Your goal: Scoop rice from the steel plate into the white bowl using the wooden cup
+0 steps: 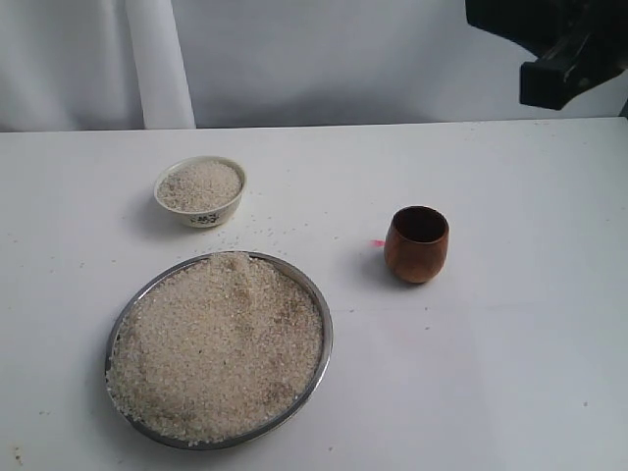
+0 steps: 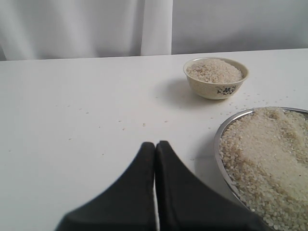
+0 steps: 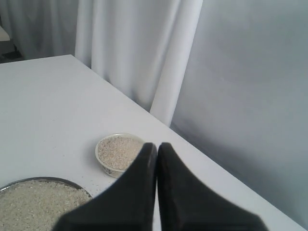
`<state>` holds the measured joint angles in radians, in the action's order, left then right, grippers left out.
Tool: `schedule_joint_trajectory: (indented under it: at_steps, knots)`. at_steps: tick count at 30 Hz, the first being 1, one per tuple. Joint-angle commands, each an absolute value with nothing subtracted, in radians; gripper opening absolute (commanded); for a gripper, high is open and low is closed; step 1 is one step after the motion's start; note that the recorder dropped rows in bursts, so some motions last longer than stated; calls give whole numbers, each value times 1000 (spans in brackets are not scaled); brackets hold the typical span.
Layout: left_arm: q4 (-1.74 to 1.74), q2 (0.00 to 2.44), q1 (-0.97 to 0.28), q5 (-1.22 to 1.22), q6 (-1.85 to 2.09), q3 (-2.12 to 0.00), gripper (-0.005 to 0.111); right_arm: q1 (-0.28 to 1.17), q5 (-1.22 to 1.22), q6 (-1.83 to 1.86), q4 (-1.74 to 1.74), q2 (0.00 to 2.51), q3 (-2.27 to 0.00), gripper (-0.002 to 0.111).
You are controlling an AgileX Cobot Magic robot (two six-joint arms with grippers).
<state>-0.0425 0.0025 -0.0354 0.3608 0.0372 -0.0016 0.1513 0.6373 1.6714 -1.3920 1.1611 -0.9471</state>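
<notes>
The steel plate [image 1: 320, 314] lies near the table's front left, heaped with rice [image 1: 218, 343]. Behind it stands the white bowl [image 1: 200, 192], full of rice. The wooden cup [image 1: 417, 244] stands upright and empty to the right of the plate, with nothing touching it. My right arm shows only as a dark shape at the top right of the exterior view, high above the table. In the right wrist view my right gripper [image 3: 157, 144] is shut and empty, with the bowl [image 3: 107, 163] and plate [image 3: 43, 180] below it. My left gripper [image 2: 155, 143] is shut and empty, left of the plate [image 2: 222, 139] and short of the bowl [image 2: 216, 89].
Loose grains lie scattered on the white table [image 1: 510, 373] around the bowl and plate. A small pink mark [image 1: 377, 242] sits just left of the cup. A pale curtain [image 1: 157, 59] hangs behind the table's far edge.
</notes>
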Motion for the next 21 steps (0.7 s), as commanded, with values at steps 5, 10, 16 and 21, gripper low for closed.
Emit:
schedule_joint_trajectory:
  at_steps: [5,10,16,21]
  knots:
    - [-42,0,-41,347,35,0,0,150,639,1667,-1406,1156,-945,0]
    - [-42,0,-41,347,35,0,0,150,559,1659,-1306,1083,-945,0]
    - [-42,0,-41,347,37,0,0,150,499,1008,-520,814,-945,0]
    - [-42,0,-41,347,35,0,0,148,468,396,-89,604,-896,0]
